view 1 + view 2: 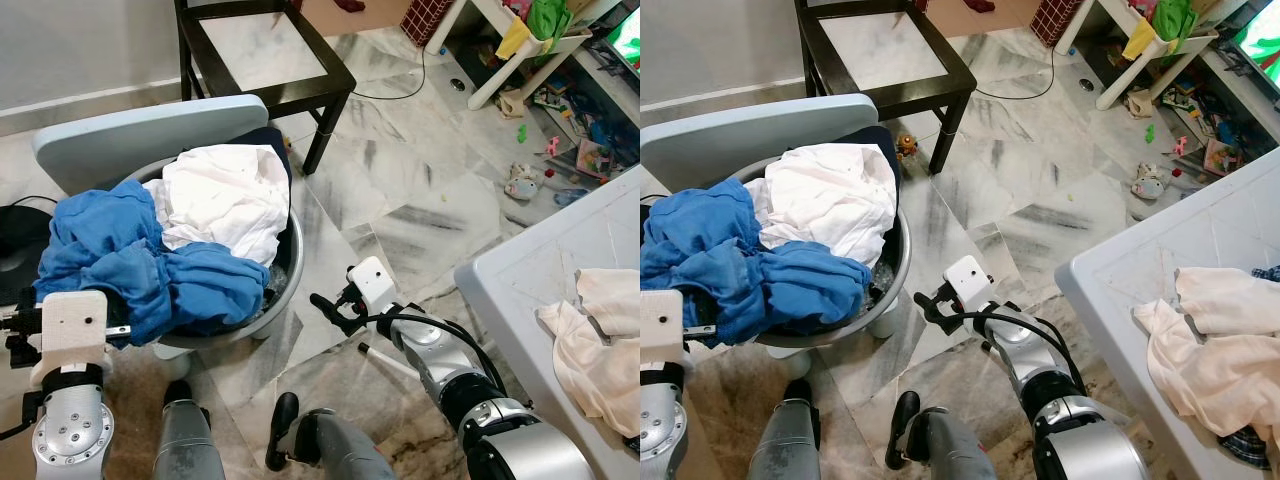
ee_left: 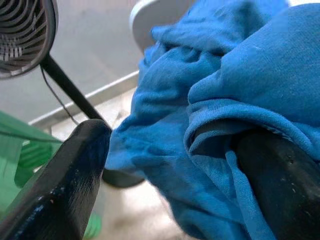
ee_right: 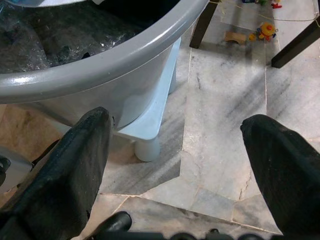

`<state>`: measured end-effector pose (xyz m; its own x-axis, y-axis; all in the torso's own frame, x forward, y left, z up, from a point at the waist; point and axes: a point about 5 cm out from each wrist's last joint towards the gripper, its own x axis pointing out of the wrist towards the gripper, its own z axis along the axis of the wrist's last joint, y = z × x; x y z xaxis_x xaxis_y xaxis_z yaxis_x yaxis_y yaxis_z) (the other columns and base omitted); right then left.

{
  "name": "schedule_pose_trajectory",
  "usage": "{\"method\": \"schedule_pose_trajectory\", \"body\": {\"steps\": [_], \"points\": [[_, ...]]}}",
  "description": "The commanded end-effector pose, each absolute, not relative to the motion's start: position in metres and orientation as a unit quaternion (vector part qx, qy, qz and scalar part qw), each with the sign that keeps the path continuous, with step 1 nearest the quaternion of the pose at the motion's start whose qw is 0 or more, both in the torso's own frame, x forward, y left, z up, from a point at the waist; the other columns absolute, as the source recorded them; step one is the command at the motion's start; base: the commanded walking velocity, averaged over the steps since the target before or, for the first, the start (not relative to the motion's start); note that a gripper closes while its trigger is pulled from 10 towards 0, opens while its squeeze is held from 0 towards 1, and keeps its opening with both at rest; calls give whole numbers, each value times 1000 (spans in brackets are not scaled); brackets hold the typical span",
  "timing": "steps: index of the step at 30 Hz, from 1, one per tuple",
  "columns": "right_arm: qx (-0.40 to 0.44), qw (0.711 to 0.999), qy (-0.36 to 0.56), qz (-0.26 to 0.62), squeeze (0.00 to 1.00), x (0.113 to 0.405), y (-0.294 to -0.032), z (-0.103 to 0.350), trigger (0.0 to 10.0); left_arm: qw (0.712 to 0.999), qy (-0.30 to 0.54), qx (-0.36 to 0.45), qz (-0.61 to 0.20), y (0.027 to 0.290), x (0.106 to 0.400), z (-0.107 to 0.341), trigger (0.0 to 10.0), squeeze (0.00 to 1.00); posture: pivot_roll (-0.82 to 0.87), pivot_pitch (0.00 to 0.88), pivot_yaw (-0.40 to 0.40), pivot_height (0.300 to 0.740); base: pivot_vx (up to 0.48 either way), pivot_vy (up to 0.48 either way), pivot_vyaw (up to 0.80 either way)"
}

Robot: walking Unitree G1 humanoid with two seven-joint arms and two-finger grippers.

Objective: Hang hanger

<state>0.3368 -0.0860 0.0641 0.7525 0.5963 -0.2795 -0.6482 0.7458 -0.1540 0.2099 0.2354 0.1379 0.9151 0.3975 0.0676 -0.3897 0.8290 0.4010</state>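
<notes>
Two fingers point(image 2: 75, 190) apart, against blue cloth point(image 2: 225, 100)

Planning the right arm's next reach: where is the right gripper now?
In the left eye view, the right gripper hovers open over the marble floor, just right of the grey laundry basin.

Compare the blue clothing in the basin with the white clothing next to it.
The blue clothing spills over the basin's near rim toward the left gripper, whose open fingers straddle a fold; the white clothing sits farther back, untouched. The blue is bunched in thick rolls; the white lies flatter. Both are crumpled and piled in the same grey basin.
</notes>
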Motion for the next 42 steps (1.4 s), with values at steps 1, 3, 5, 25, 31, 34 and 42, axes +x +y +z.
{"method": "schedule_pose_trajectory", "body": {"steps": [1,3,5,25,31,34,42], "points": [[-123,929,128,325,0,332,-98,54,10000,959,14,206,193,227,205,132,10000,1000,409,375,-320,740,0,0,0],[-124,929,128,324,0,332,-99,54,10000,965,34,203,163,219,202,125,10000,1000,408,373,-320,740,0,0,0],[-125,930,128,322,0,333,-100,55,10000,981,47,144,118,208,200,121,10000,0,406,373,-320,740,0,0,0],[-131,928,131,324,0,335,-101,56,10000,978,44,111,169,186,139,117,10000,0,444,385,-324,740,0,0,0],[-131,923,129,337,0,335,-92,58,10000,966,76,121,217,199,115,108,10000,0,471,392,-329,740,0,0,0],[-131,923,128,338,0,336,-89,60,10000,964,66,142,213,198,115,105,10000,0,479,393,-331,740,0,0,0],[-129,923,126,341,0,336,-87,60,10000,969,25,183,163,207,143,104,10000,0,474,389,-328,740,0,0,0]]}}
